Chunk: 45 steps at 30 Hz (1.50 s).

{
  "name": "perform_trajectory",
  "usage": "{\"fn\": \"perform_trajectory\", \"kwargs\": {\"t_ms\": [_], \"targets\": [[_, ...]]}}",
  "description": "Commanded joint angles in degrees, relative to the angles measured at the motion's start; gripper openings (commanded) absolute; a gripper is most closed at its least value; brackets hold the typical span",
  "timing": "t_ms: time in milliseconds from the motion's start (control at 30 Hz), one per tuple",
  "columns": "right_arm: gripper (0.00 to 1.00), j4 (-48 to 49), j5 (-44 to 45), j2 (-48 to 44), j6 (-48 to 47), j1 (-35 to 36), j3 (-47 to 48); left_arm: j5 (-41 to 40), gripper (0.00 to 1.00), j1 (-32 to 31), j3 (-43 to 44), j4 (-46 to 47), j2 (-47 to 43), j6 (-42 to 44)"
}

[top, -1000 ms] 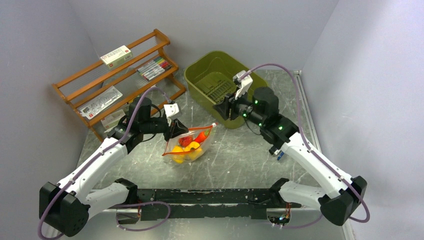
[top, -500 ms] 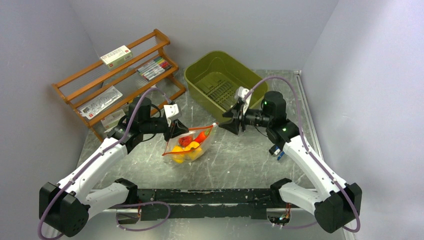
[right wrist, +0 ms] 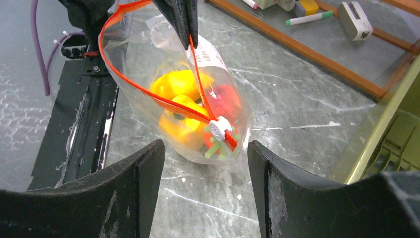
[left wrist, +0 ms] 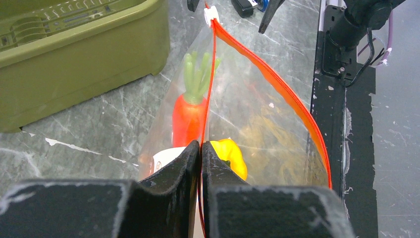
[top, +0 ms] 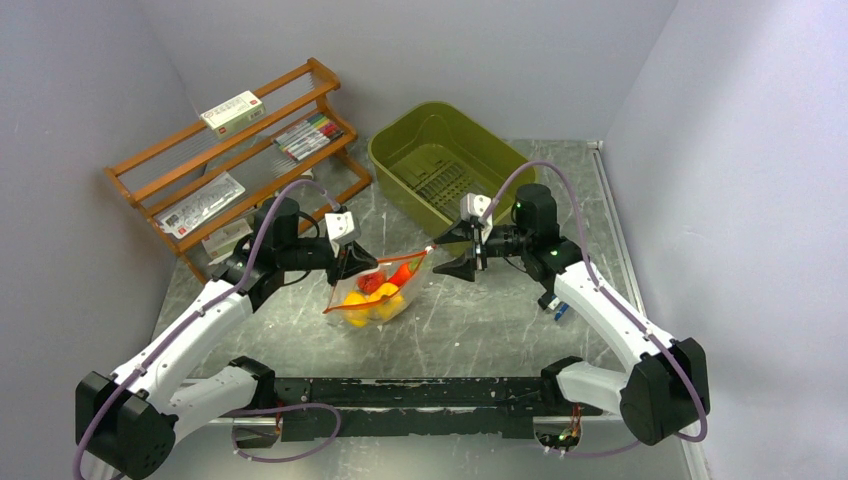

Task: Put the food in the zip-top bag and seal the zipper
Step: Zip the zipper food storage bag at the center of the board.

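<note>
The zip-top bag (top: pixel 378 292) stands in the middle of the table with the food inside: yellow pieces (right wrist: pixel 181 84), a red one (right wrist: pixel 225 96) and the carrot (left wrist: pixel 188 111). The zipper (left wrist: pixel 270 79) gapes open in a loop, with its white slider (right wrist: pixel 219 128) at the right end. My left gripper (top: pixel 355 262) is shut on the zipper's back edge. My right gripper (top: pixel 462 253) is open, with its jaws wide just right of the slider end (right wrist: pixel 205 148), not touching it.
The olive-green basket (top: pixel 445 160) stands behind the right gripper. A wooden rack (top: pixel 240 150) with markers (top: pixel 308 135) and a white box is at the back left. A small blue object (top: pixel 560 310) lies by the right arm.
My right gripper has moved toward the front and down from the basket to the bag's slider end. My left gripper keeps its hold and has barely moved.
</note>
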Motion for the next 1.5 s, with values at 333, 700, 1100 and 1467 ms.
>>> {"fn": "perform_trajectory", "kwargs": {"t_ms": [333, 700, 1100, 1467], "targets": [[0.51, 5.9, -4.3, 4.2, -3.6, -0.4, -1.0, 3.8, 0.07, -0.1, -1.5, 3.0, -0.3, 1.0], [0.51, 5.5, -4.7, 7.2, -3.7, -0.4, 0.3, 3.6, 0.07, -0.1, -1.6, 2.7, -1.0, 2.0], [0.28, 19.2, -6.6, 7.0, 6.4, -0.4, -3.2, 3.3, 0.07, -0.1, -3.0, 4.1, -2.7, 1.9], [0.00, 19.4, -3.3, 4.8, 9.4, 2.2, -2.7, -1.7, 0.42, -0.1, 2.8, 3.3, -6.9, -6.3]]}}
